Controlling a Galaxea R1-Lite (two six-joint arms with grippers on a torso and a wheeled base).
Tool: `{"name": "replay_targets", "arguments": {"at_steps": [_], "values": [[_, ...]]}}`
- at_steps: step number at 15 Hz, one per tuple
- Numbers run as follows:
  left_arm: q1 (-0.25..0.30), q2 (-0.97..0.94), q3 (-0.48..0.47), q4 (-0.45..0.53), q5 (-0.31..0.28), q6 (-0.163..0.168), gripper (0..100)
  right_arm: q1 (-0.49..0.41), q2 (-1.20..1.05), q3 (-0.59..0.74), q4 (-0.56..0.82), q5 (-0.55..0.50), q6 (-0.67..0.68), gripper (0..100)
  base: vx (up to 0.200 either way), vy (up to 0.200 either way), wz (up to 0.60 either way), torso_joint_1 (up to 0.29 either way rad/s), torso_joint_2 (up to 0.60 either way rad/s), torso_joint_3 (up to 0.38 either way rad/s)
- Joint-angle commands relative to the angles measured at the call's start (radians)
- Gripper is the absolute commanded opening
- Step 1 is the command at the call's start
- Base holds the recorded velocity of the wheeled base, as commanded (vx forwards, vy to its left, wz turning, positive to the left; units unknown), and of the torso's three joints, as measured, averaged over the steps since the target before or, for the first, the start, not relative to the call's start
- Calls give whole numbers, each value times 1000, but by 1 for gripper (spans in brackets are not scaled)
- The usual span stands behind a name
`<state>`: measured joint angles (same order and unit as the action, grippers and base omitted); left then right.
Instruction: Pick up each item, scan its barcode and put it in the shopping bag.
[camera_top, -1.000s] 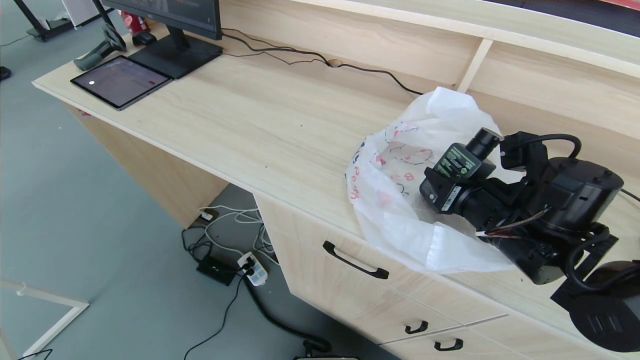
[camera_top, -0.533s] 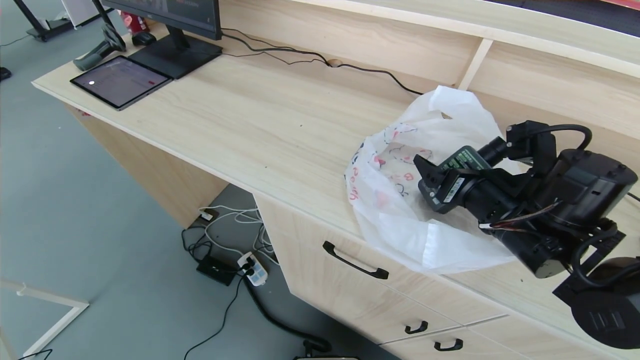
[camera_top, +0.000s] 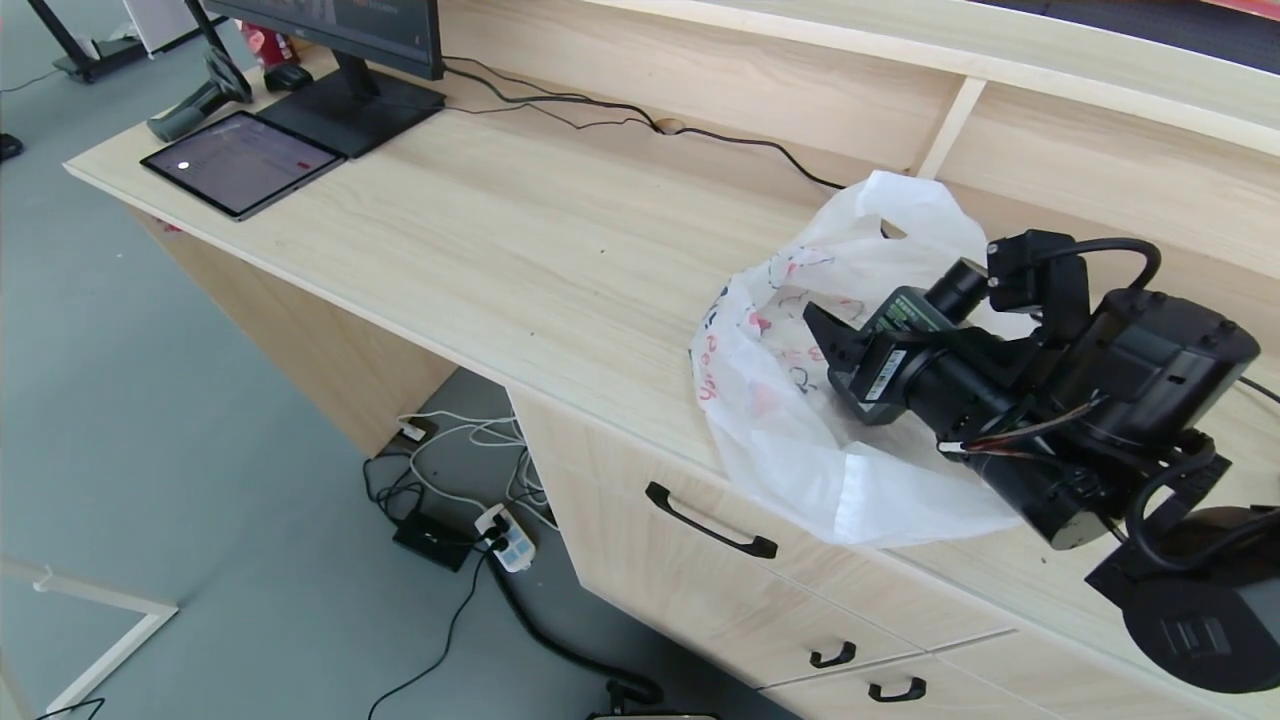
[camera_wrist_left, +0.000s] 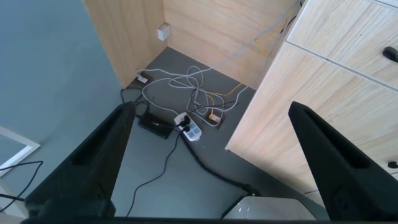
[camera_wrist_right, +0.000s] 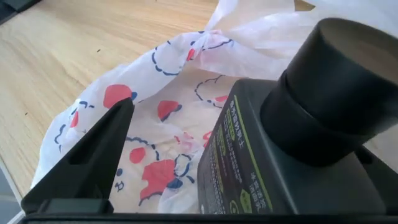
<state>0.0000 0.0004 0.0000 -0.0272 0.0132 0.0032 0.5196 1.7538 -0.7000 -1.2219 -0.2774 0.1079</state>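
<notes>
Bright, even, diffuse light over the counter (camera_top: 520, 250); only soft, pale shadows beside the shopping bag (camera_top: 780, 450) and under the monitor stand (camera_top: 350, 100). Faint sheen on the tablet (camera_top: 240, 160) and the cap of the bottle (camera_wrist_right: 249, 174). Dimmer on the floor (camera_wrist_left: 74, 74) below.

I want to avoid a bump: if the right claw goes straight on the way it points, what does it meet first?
Most likely the shopping bag: the right claw, its fingers wide apart, points into its open plastic, though depth is unclear.
</notes>
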Motion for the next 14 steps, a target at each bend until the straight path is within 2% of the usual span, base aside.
{"name": "replay_targets", "arguments": {"at_steps": [1,4,8,14], "values": [[0,0,0,0,1,0,100,4,46,-30,-2,4,4,100,0,0,0,0,0,0],[0,0,0,-2,1,-2,100,-1,107,-121,-14,-3,23,100,0,0,0,0,0,0],[0,0,0,-2,1,-2,100,-84,93,-108,-41,1,-31,100,0,0,0,0,0,0],[0,0,0,-2,1,-2,100,-98,64,-104,-111,26,-145,100,0,0,0,0,0,0]]}}
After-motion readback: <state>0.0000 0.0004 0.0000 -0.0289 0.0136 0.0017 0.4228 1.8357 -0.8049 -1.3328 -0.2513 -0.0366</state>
